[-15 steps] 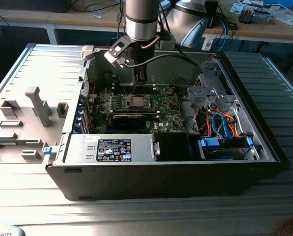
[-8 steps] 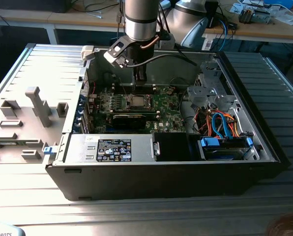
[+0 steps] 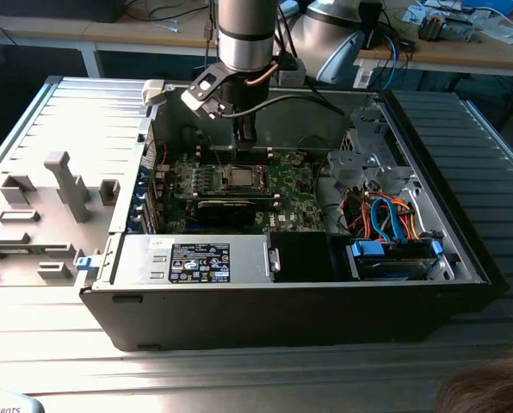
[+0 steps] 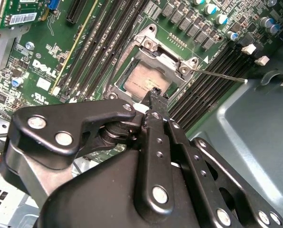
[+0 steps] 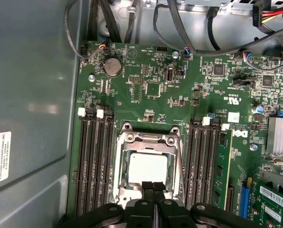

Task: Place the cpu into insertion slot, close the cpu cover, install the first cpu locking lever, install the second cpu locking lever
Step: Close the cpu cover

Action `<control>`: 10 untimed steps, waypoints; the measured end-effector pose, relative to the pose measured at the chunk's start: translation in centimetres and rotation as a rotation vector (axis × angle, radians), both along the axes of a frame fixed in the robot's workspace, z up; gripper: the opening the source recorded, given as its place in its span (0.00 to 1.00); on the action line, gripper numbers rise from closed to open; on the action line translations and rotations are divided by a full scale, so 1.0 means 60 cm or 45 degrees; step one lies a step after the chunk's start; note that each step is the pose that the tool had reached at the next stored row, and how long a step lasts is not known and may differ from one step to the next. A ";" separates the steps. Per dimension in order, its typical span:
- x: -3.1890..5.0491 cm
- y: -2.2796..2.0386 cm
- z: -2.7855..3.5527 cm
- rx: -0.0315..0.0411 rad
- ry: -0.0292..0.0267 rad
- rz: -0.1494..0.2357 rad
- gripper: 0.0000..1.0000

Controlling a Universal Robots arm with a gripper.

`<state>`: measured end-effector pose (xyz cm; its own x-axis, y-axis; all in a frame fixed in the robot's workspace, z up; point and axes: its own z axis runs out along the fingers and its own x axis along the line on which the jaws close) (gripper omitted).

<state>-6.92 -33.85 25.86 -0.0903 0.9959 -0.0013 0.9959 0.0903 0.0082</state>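
Note:
The cpu (image 5: 147, 168) lies flat in the insertion slot (image 5: 124, 190) on the green board, its silver-grey top showing through the window of the cpu cover (image 5: 148, 140), which lies down over it. A thin metal locking lever (image 4: 222, 76) sticks out sideways from the socket's corner. My gripper (image 5: 153, 186) is shut with nothing between its fingers, and its tips (image 4: 155, 93) hover just over the socket's edge beside the cpu. In the exterior view the gripper (image 3: 244, 138) hangs inside the open computer case, just behind the socket (image 3: 240, 178).
Rows of black memory slots (image 5: 95, 161) flank the socket on both sides. A long black expansion card (image 3: 226, 209) lies in front of it, with bundled cables (image 3: 386, 215) toward the exterior view's right. Grey case walls (image 5: 32, 95) close in around the board.

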 end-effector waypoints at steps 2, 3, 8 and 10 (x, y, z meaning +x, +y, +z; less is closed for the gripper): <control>-0.001 0.0000 0.000 0.0000 0.0000 0.002 0.11; -0.001 0.0000 0.000 0.0001 -0.0001 0.003 0.11; -0.001 0.0000 0.000 0.0000 0.0000 0.020 0.11; -0.001 0.0000 0.000 0.0000 0.0000 0.024 0.11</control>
<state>-6.99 -33.85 25.86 -0.1090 0.9940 -0.0013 0.9940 0.1090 0.0082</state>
